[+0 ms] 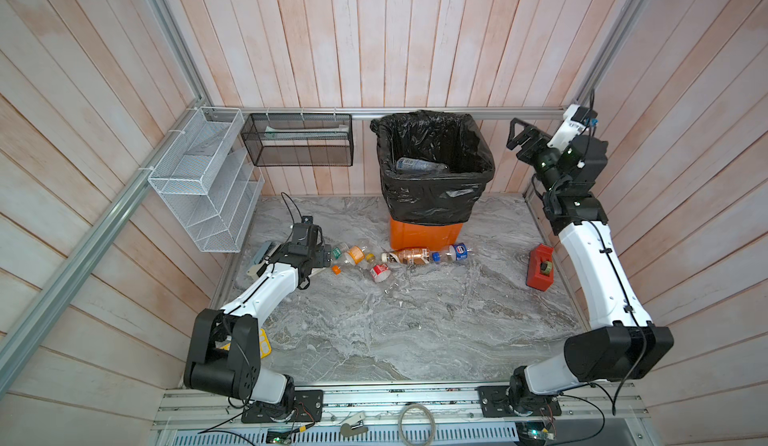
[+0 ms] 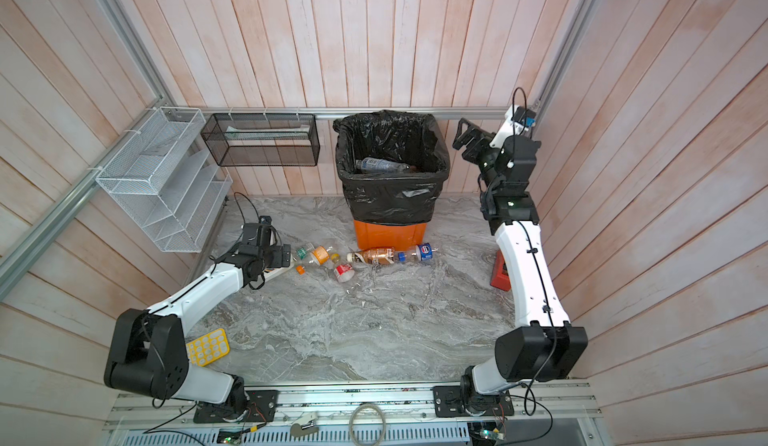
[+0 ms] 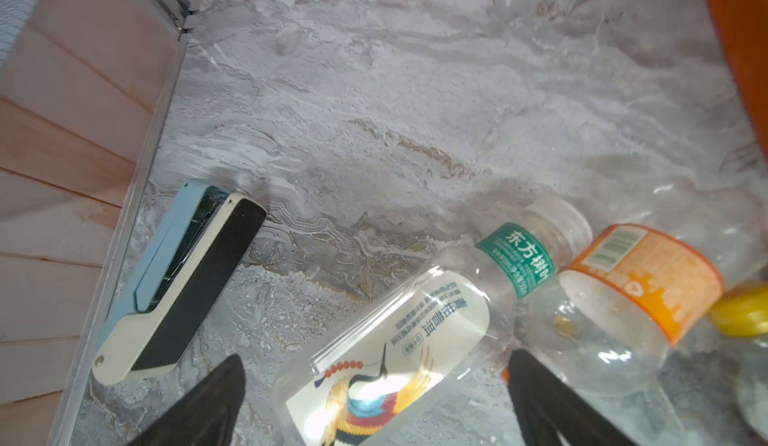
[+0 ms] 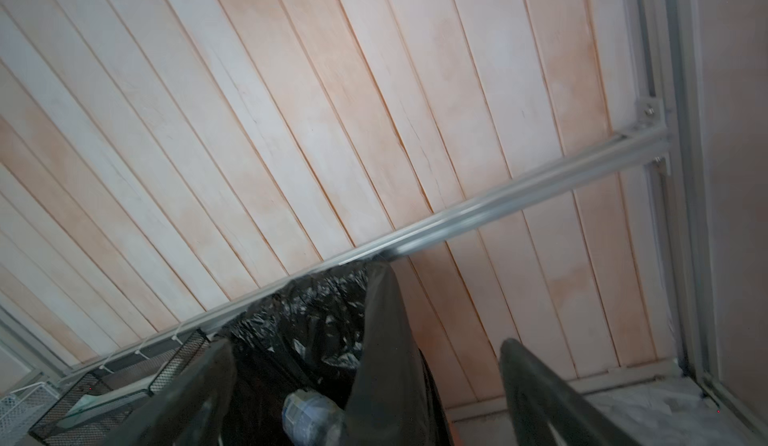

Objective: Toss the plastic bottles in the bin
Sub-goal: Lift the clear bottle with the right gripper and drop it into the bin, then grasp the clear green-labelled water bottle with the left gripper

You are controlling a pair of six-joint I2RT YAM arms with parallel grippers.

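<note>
Plastic bottles (image 1: 409, 256) lie in a loose row across the back half of the table (image 1: 415, 332), and I read them from its left edge. By that edge rests a flat blue-and-cream device (image 3: 178, 282), which is not mine to bin. Next comes my left gripper (image 3: 374, 361), low over the table, with its jaws spread wide on either side of the first bottle (image 3: 386, 352) and not pinching it. The white label shows a crane, and a green band near the neck reads 东方树叶; the smaller print I cannot make out. Just beside it lies an orange-label bottle (image 3: 636, 282) with a barcode, then a yellow cap (image 3: 739, 309). One of my fingers (image 3: 540, 390) sits in the gap between the two bottles. I judge that closing could send the orange one rolling, or that the slick round body could squirt out of a shallow grip.

Further right lie a red-label bottle (image 1: 380, 271), a brown bottle (image 1: 409, 256) and a blue-label bottle (image 1: 455, 252) whose round emblem looks like Pepsi's, though it is too small to be sure. Behind them the bin (image 1: 424, 234) stands at the middle of the back edge, with a clear bottle (image 1: 419, 165) inside its black liner (image 4: 316, 319). My right gripper (image 1: 516, 136) hangs high beside the bin's right rim, jaws apart and empty. The liner's fold could snag a finger if I swing low. A red tape dispenser (image 1: 540, 267) sits near the right edge.
</note>
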